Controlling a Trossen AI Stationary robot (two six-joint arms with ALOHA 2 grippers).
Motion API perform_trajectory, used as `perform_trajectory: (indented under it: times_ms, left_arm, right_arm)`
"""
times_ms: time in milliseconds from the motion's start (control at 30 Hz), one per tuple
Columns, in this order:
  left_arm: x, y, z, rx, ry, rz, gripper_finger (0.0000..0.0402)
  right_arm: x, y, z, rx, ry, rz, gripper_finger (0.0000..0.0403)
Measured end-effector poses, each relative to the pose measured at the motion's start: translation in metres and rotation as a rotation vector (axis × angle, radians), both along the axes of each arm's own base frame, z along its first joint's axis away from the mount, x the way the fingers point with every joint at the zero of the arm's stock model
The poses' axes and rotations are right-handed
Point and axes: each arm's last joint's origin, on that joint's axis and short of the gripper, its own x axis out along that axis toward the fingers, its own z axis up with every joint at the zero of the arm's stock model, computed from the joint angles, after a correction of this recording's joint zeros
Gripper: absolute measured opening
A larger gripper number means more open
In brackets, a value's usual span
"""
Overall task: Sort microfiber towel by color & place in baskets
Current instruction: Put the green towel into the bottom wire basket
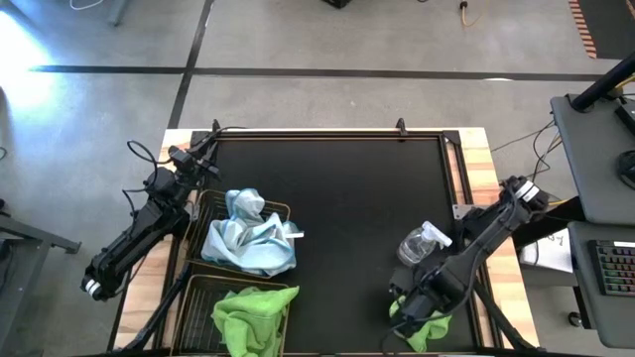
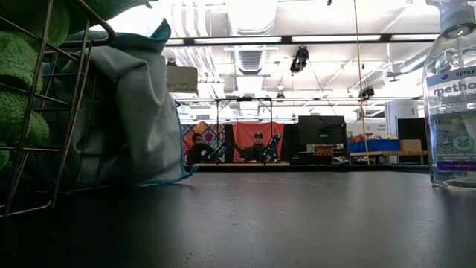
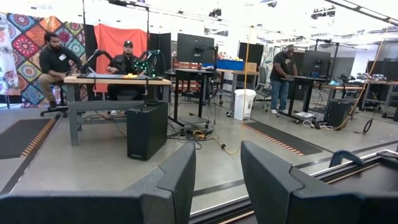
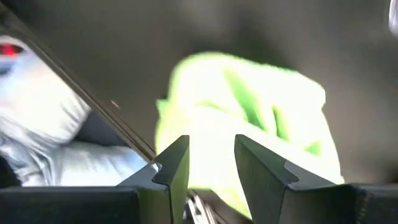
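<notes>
**While one green towel waits, right arm hovers**

With blue towels (image 1: pixel 250 236) heaped in the far basket (image 1: pixel 202 223) and green ones (image 1: pixel 248 315) in the near basket (image 1: pixel 194 307), the right gripper (image 1: pixel 415 319) hangs over the last green towel (image 1: pixel 421 329), fingers slightly parted, nothing pinched. Next: descend, close, carry it left. The left gripper (image 1: pixel 203 157) idles at the table's far-left edge, fingers apart and empty.
</notes>
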Motion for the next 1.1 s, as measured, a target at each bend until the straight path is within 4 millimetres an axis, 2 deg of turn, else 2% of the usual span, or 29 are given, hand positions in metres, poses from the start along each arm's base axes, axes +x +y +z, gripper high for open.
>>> perform_trajectory:
  times_ms: [233, 433, 900, 1100]
  left_arm:
    - [0.0, 0.0, 0.0, 0.0, 0.0, 0.0, 0.0113]
    - [0.0, 0.0, 0.0, 0.0, 0.0, 0.0, 0.0113]
    - [0.0, 0.0, 0.0, 0.0, 0.0, 0.0, 0.0113]
    - [0.0, 0.0, 0.0, 0.0, 0.0, 0.0, 0.0113]
  right_arm:
    - [-0.013, 0.011, -0.031, 0.058, 0.128, -0.059, 0.0121]
    - [-0.015, 0.019, -0.058, 0.071, 0.226, -0.055, 0.0121]
    - [-0.01, 0.025, -0.095, 0.011, 0.305, 0.0, 0.0121]
    - [-0.009, 0.027, -0.104, -0.003, 0.323, 0.032, 0.0121]
